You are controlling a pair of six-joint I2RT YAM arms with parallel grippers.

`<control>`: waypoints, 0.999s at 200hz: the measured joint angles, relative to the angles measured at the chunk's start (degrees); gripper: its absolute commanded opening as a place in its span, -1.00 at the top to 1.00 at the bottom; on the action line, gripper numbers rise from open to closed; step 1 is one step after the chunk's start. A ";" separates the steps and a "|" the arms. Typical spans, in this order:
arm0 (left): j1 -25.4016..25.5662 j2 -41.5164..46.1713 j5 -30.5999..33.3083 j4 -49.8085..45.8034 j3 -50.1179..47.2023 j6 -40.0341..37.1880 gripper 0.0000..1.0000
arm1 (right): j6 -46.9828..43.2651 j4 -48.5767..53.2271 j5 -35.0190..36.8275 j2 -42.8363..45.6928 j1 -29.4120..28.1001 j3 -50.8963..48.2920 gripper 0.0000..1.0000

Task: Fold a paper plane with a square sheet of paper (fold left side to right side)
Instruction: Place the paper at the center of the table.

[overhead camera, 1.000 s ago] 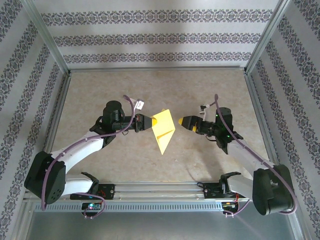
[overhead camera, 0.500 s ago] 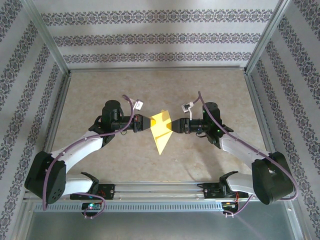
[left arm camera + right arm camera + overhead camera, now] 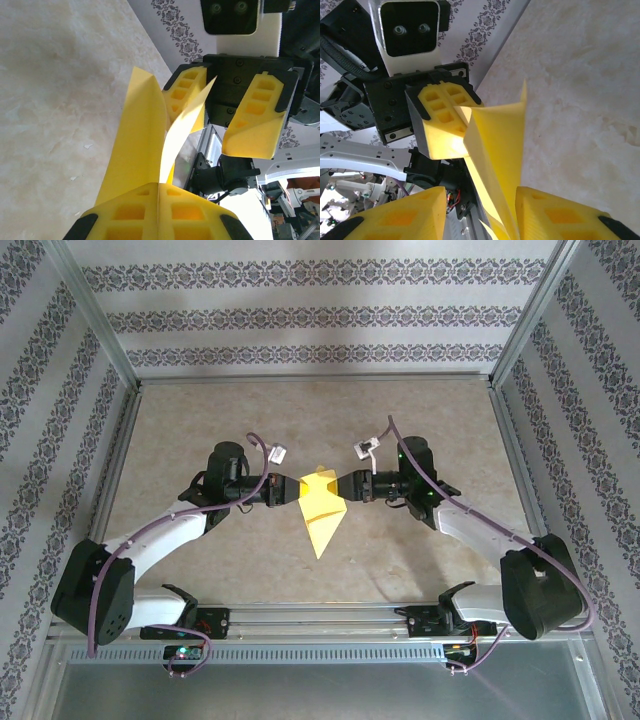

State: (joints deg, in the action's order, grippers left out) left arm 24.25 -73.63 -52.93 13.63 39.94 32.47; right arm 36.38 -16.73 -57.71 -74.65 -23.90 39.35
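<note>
The left gripper point(image 3: 159, 186) has its jaws pressed tight together on the yellow paper point(image 3: 142, 145). The paper comes straight out of the thin line where its two pads point(image 3: 125, 215) meet. The right gripper point(image 3: 481, 195) has its jaws partly apart, with a clear gap. The other side of the paper pokes into that gap. It lies against one of the fingers point(image 3: 555, 215), and there is room between it and the other one, so these jaws are not squeezing it. The two grippers face each other, tip to tip, with the paper between them. The paper is folded into a pointed shape. Seen from above, it is over the middle of the table point(image 3: 200, 430), and its sharp tip points toward the arm bases.
</note>
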 measured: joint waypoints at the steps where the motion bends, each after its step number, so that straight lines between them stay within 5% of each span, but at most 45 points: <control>1: 0.00 -0.02 0.00 0.00 -0.02 0.00 1.00 | -0.02 0.02 0.02 -0.04 0.00 0.04 0.21; 39: 0.00 -0.76 -0.24 -0.31 0.00 -0.39 1.00 | -0.83 0.92 1.40 -2.95 -0.76 1.79 0.51; 74: -0.02 -0.81 1.16 -3.26 0.00 -2.14 0.26 | -1.20 1.36 3.89 -6.21 -1.25 2.64 0.91; 93: -0.39 -0.68 4.31 -6.25 0.00 -3.80 0.03 | -1.31 1.29 5.27 -9.57 -1.88 3.23 1.00; 162: 0.22 7.13 26.08 -24.20 0.55 -12.04 0.07 | 2.78 1.99 13.75 -24.44 -2.60 4.11 1.00; 200: 11.43 9.88 36.00 -29.57 2.03 -14.97 0.09 | 5.86 4.81 18.97 -22.80 -2.60 4.35 0.97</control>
State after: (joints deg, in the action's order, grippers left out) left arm 35.68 -63.75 -16.93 -15.94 41.98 17.50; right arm 42.24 -11.92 -38.74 -97.45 -26.50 43.70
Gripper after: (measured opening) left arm 0.457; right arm 0.060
